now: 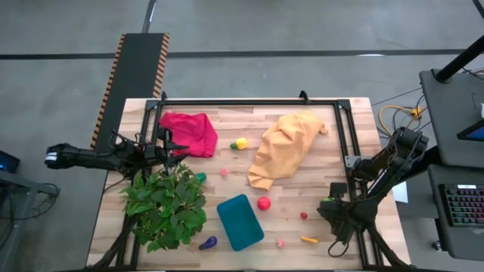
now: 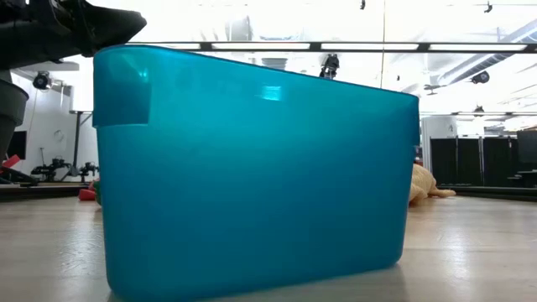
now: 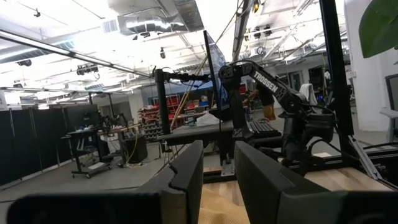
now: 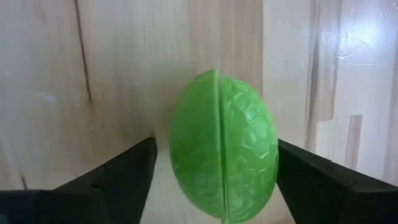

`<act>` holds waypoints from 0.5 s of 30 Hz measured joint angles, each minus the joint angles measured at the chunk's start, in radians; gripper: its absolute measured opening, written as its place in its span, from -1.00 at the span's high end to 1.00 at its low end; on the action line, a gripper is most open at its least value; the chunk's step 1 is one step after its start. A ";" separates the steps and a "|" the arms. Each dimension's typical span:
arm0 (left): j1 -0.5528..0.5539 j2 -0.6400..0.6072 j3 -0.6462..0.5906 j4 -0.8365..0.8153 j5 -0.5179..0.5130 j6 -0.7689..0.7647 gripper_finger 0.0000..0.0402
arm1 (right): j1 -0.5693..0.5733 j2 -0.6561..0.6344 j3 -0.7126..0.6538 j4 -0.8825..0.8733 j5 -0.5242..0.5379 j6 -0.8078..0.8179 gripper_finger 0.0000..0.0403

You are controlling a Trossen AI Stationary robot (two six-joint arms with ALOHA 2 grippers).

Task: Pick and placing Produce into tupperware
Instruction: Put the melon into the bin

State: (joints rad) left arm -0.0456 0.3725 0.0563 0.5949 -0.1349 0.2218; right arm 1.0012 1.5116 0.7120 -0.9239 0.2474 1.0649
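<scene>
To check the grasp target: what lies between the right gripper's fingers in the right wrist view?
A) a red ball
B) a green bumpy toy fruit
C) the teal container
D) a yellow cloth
B: the green bumpy toy fruit sits between the right gripper fingers, above the wooden table.

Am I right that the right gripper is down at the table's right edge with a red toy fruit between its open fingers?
Not quite: the fruit is green, not red. The right wrist view shows a green toy fruit between the open fingers of the right gripper, and the high view places that gripper at the table's right edge.
</scene>
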 joint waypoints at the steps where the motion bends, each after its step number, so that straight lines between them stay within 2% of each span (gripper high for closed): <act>1: 0.000 0.000 0.000 0.000 0.000 0.000 0.61 | 0.000 0.000 0.000 0.002 0.000 0.000 -0.35; 5: 0.000 0.000 0.000 0.000 0.000 0.000 0.61 | 0.000 0.002 -0.002 -0.003 0.015 -0.001 -0.11; 8: 0.000 0.000 0.000 0.000 0.000 0.000 0.61 | -0.001 0.002 -0.003 -0.010 0.020 -0.001 -0.02; 15: 0.000 0.000 0.000 0.000 0.000 0.000 0.61 | -0.001 0.002 0.015 -0.016 0.062 0.004 -0.08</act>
State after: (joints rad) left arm -0.0456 0.3725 0.0566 0.5949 -0.1349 0.2218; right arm 1.0000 1.5135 0.7267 -0.9400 0.3094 1.0692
